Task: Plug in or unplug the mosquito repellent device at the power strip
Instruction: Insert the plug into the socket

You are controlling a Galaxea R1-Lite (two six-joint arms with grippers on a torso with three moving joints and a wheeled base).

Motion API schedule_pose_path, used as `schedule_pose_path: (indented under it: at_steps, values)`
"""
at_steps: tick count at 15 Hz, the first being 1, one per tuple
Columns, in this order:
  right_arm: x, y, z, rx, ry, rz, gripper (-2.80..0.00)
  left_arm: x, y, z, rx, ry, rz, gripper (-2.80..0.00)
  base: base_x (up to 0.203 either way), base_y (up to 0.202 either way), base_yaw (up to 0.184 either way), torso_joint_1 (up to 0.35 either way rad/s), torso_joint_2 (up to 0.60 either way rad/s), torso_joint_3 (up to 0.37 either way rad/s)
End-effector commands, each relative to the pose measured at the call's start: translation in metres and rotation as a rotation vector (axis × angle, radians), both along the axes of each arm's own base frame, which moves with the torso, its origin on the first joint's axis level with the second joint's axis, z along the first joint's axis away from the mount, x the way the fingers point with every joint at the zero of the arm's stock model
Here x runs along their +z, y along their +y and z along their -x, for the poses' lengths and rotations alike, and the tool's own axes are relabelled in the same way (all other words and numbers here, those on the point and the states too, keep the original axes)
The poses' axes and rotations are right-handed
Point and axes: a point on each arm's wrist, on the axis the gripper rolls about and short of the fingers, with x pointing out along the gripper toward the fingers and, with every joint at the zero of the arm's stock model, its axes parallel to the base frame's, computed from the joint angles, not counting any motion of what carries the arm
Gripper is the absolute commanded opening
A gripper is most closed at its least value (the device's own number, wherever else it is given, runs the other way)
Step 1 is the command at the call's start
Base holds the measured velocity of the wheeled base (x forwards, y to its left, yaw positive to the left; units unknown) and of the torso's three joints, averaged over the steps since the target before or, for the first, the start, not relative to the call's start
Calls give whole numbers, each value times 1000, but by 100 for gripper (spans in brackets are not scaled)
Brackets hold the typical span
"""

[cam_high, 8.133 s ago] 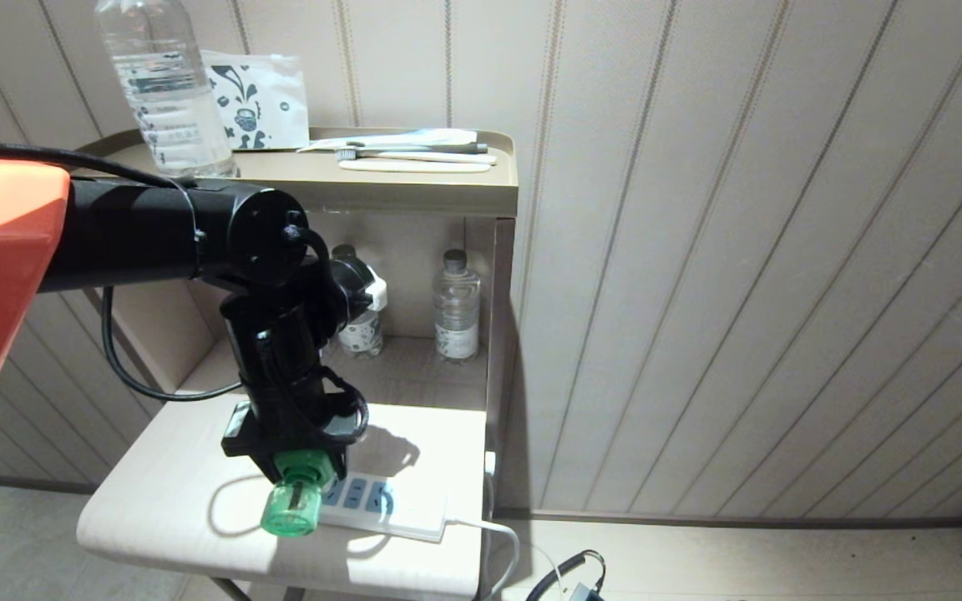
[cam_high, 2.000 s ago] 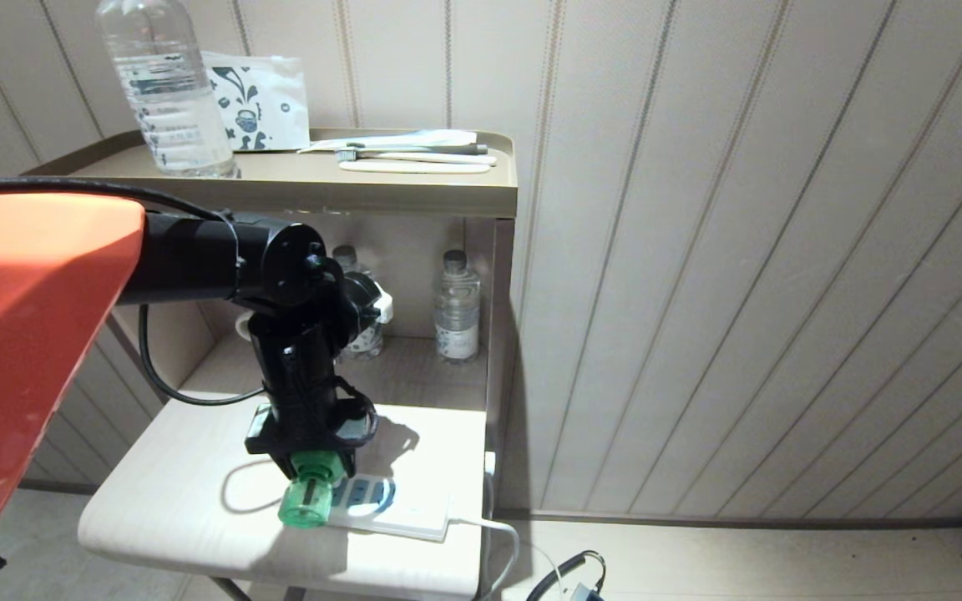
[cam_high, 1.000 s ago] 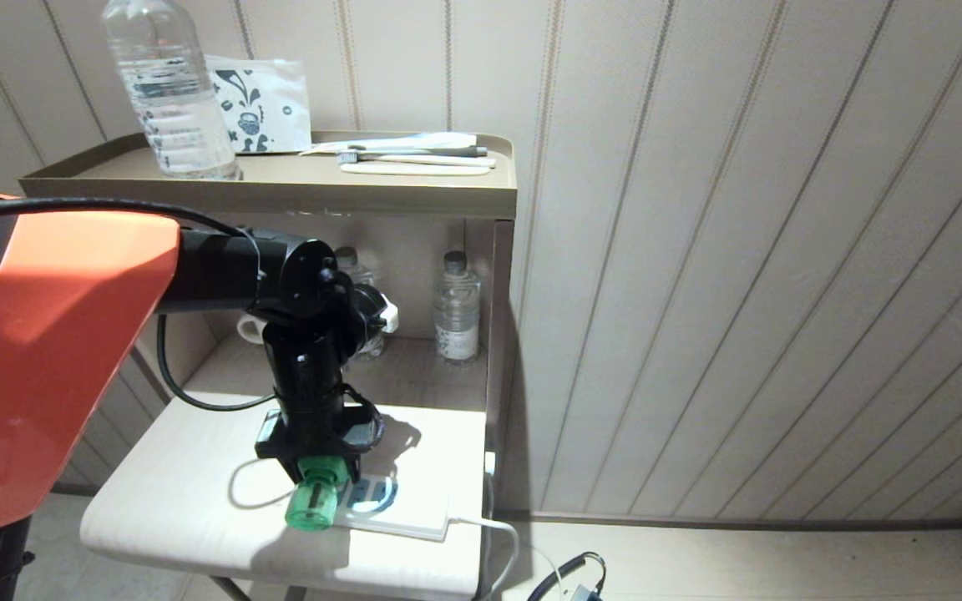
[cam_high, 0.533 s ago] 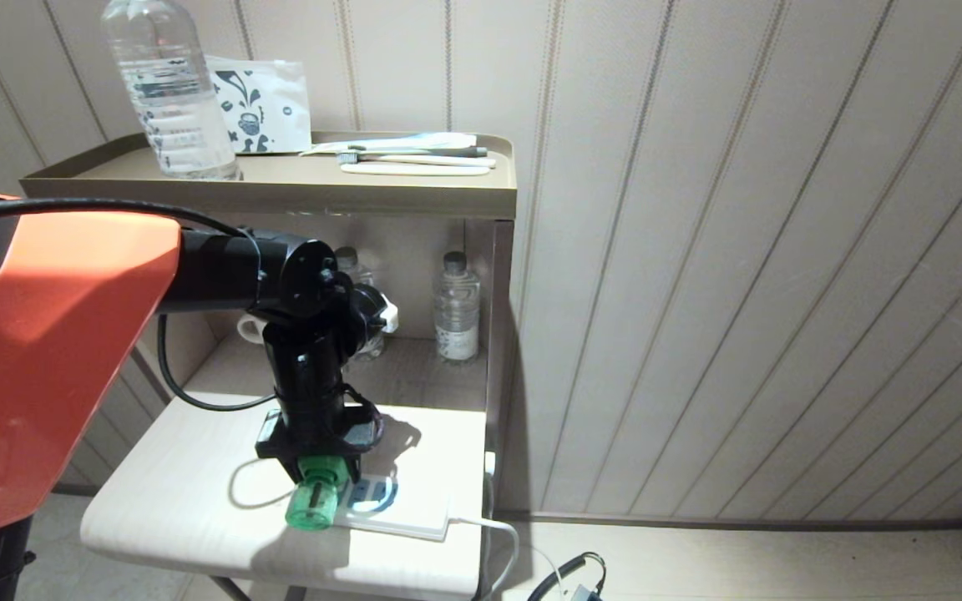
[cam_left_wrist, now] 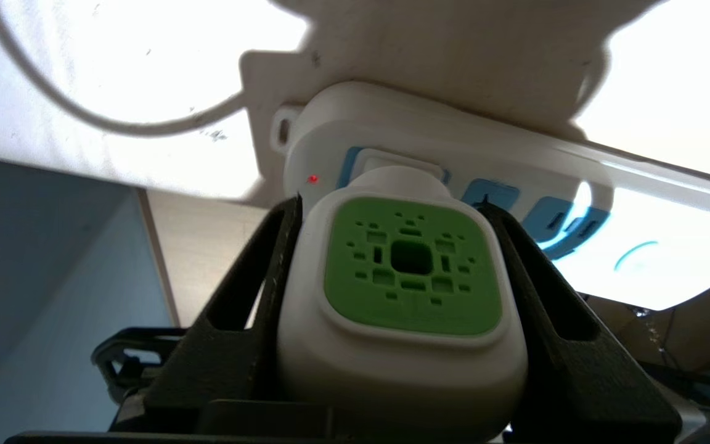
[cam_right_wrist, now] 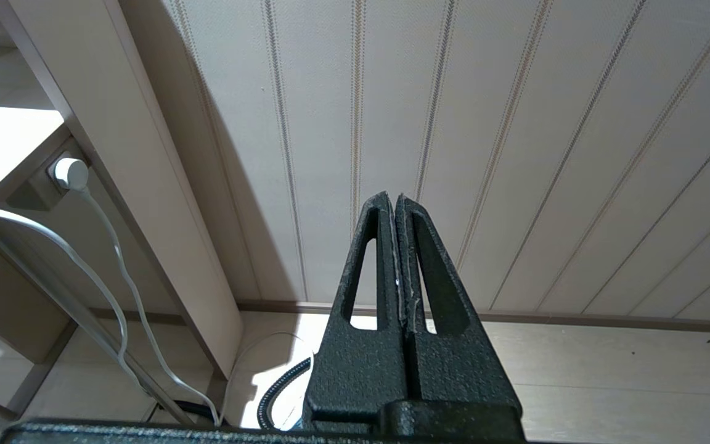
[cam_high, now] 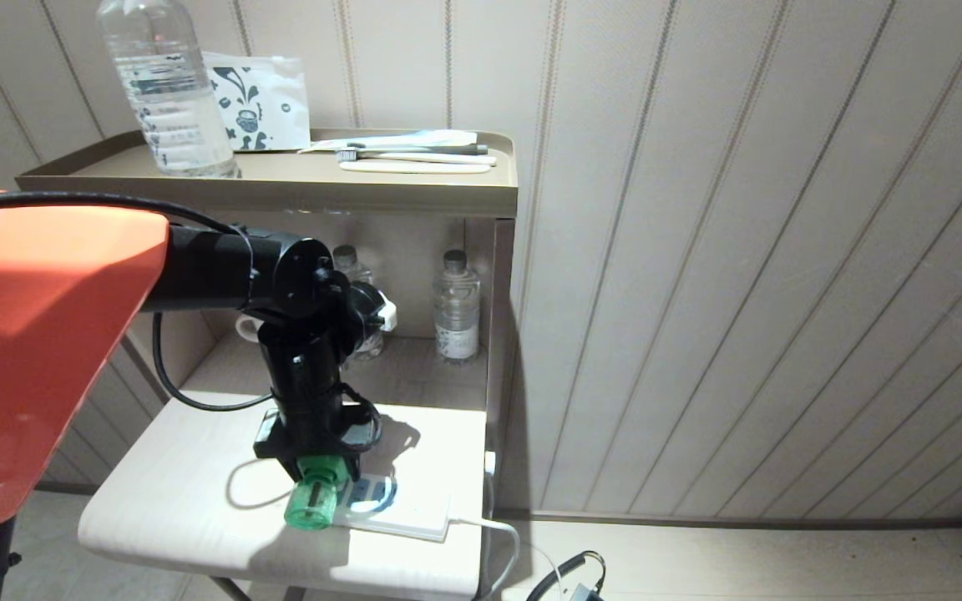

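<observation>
While the left gripper point(cam_left_wrist: 401, 290) pinches it, the mosquito repellent device point(cam_left_wrist: 410, 271) shows a perforated green face in white casing.

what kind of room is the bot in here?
Probably a hotel or guest room, at a bedside-style stand against a panelled wall. Cues: wrapped toothbrush kit and big water bottle on top, small bottled water in the niche below.

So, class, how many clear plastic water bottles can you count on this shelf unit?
3: a large clear plastic bottle on the top tray; two small ones on the middle shelf, one partly hidden behind the left arm. More may be hidden.
</observation>
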Motion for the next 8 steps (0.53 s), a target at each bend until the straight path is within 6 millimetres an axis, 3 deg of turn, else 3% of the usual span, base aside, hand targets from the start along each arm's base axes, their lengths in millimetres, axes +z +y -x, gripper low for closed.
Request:
schedule_pose_path:
  at_steps: [1, 8]
  values:
    - [0, 0, 0, 0, 1, 0, -280, 5, 0, 3, 0, -6, 2, 0, 0, 0, 0, 0, 0, 0]
    - [0, 0, 0, 0, 1, 0, -280, 15, 1, 6, -2, -35, 16, 0, 0, 0, 0, 0, 0, 0]
